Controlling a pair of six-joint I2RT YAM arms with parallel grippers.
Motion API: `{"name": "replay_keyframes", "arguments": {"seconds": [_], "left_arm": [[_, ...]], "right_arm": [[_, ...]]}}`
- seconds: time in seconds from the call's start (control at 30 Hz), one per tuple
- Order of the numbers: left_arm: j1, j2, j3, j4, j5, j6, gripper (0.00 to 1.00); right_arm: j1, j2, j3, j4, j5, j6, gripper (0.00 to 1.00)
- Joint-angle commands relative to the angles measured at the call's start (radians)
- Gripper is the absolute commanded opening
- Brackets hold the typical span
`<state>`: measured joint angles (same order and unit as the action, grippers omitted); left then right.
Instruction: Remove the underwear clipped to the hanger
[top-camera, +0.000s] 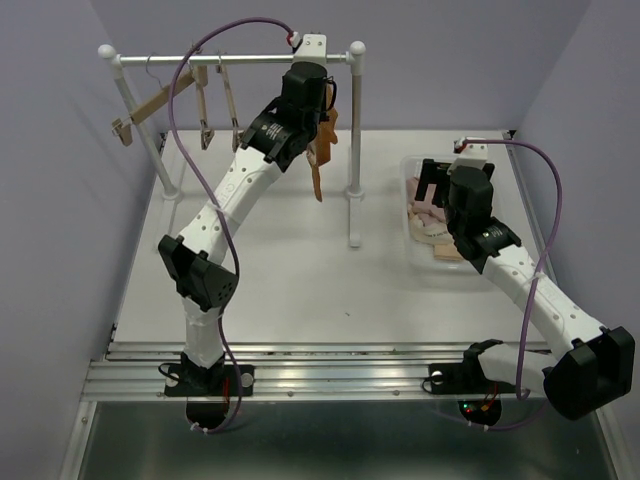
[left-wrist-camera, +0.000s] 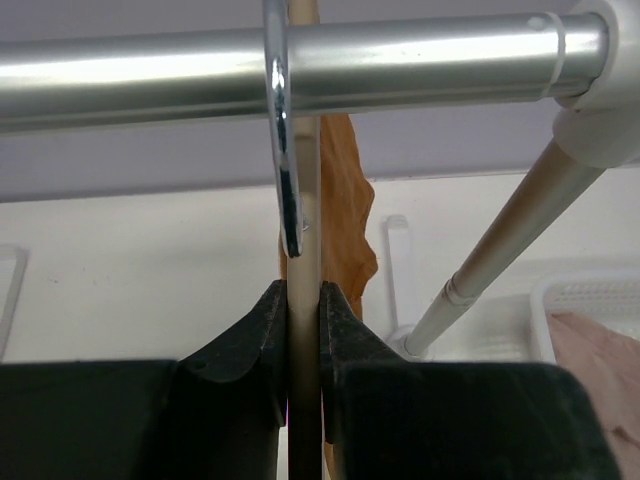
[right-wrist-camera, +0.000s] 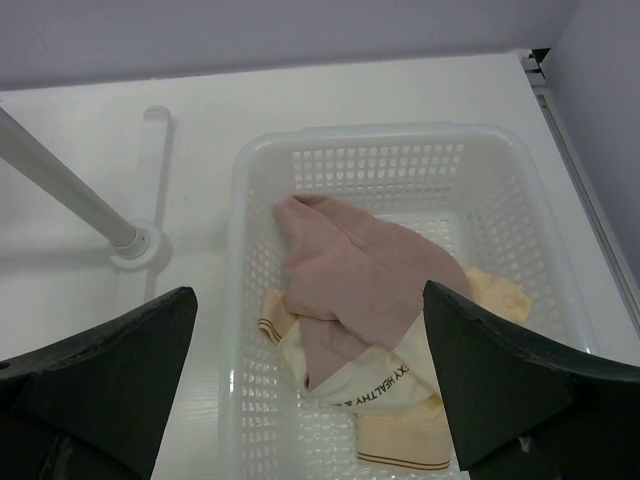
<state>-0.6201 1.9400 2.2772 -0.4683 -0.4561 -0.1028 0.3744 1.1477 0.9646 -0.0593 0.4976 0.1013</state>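
Observation:
The rust brown brief (top-camera: 318, 172) hangs from a wooden clip hanger (left-wrist-camera: 306, 200) on the rack rail (left-wrist-camera: 420, 55); it also shows behind the hanger in the left wrist view (left-wrist-camera: 350, 220). My left gripper (left-wrist-camera: 303, 292) is up at the rail (top-camera: 322, 112) and shut on the hanger's wooden bar, just below its metal hook (left-wrist-camera: 284, 150). The dusty pink brief (right-wrist-camera: 370, 265) lies on the pale cream brief (right-wrist-camera: 400, 395) inside a white basket (right-wrist-camera: 350, 140). My right gripper (right-wrist-camera: 308, 295) hovers open and empty above the basket (top-camera: 437, 185).
Three empty wooden hangers (top-camera: 150, 105) hang at the rail's left end. The rack's right post (top-camera: 355, 140) and its foot (right-wrist-camera: 135, 245) stand between the arms. The basket (top-camera: 412, 165) sits near the table's right edge and wall.

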Motion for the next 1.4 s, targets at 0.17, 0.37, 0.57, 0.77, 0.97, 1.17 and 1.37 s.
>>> {"name": "replay_keyframes", "arguments": {"seconds": [0.17, 0.37, 0.57, 0.77, 0.97, 1.17, 1.37], "left_arm": [[-0.013, -0.153, -0.062, 0.100, -0.067, 0.031, 0.00], [-0.023, -0.197, -0.117, 0.102, -0.075, 0.032, 0.00], [-0.032, -0.256, -0.215, 0.091, -0.067, 0.014, 0.00], [-0.038, -0.376, -0.450, 0.137, -0.037, -0.021, 0.00], [-0.049, -0.541, -0.720, 0.180, 0.042, -0.020, 0.00], [-0.093, -0.739, -1.028, 0.186, 0.234, 0.043, 0.00], [-0.147, -0.943, -1.234, 0.215, 0.465, 0.123, 0.00]], "right_arm": [[0.003, -0.019, -0.013, 0.049, -0.028, -0.018, 1.00], [0.003, -0.016, -0.017, 0.049, -0.045, -0.029, 1.00], [0.003, -0.016, -0.024, 0.082, -0.086, -0.060, 1.00], [0.003, -0.028, -0.044, 0.093, -0.246, -0.147, 1.00], [0.003, -0.039, -0.075, 0.084, -0.534, -0.288, 1.00], [0.003, -0.025, -0.081, -0.013, -0.844, -0.458, 1.00], [0.003, 0.006, 0.015, -0.253, -1.084, -0.725, 1.00]]}}
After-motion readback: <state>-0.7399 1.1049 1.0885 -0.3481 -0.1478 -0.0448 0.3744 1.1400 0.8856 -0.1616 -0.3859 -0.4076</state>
